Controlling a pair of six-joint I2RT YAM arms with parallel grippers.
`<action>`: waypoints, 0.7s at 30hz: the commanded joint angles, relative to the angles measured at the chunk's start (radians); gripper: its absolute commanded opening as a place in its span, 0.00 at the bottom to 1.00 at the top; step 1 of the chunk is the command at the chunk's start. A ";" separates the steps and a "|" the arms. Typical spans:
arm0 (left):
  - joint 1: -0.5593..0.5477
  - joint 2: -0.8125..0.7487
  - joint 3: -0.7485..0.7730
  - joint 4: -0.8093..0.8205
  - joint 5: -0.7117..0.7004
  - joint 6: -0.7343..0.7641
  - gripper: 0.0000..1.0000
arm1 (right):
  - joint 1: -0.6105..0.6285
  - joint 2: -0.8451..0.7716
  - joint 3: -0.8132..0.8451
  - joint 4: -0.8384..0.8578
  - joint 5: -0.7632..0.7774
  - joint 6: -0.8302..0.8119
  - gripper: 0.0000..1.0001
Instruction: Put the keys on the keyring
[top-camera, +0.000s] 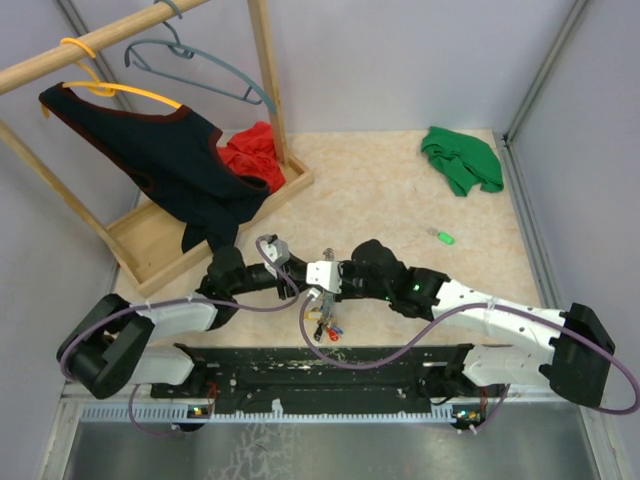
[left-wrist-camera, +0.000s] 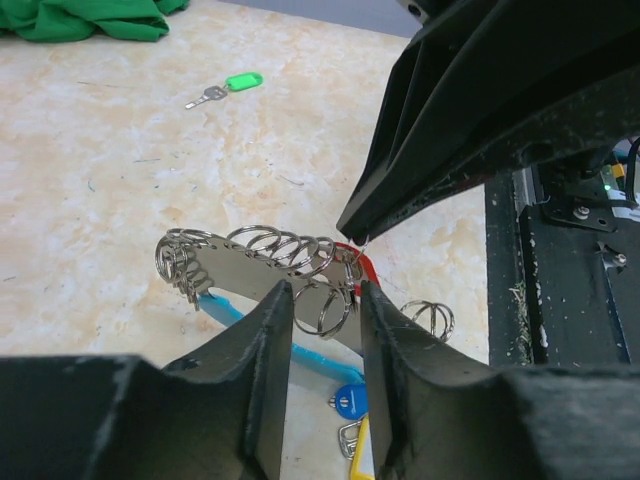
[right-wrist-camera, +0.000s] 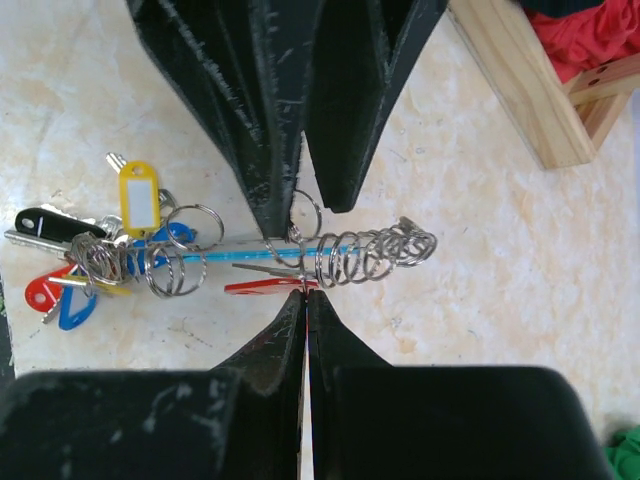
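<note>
Right wrist view: right gripper jaws fully closed, pinching the red key at one end, probably to hold it against the keyring coil for threading; left gripper jaws part-open, straddling the coil loops, apparently steadying them; no firm grip evident; tag cluster sits at the coil's other end; green key lies alone on the table, well apart, likely next.

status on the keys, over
Right hand shut on red key, at the keyring. Left hand parted around its coils. Green key loose on table. Nothing blocking.
</note>
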 joint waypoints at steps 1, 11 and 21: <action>0.002 -0.049 -0.045 0.050 -0.038 0.006 0.41 | 0.009 -0.026 0.088 -0.039 0.005 -0.035 0.00; 0.002 -0.092 -0.134 0.074 -0.136 0.017 0.49 | 0.009 -0.027 0.098 -0.048 -0.012 -0.059 0.00; 0.002 0.031 -0.098 0.186 -0.125 0.030 0.48 | 0.009 -0.028 0.099 -0.053 -0.029 -0.065 0.00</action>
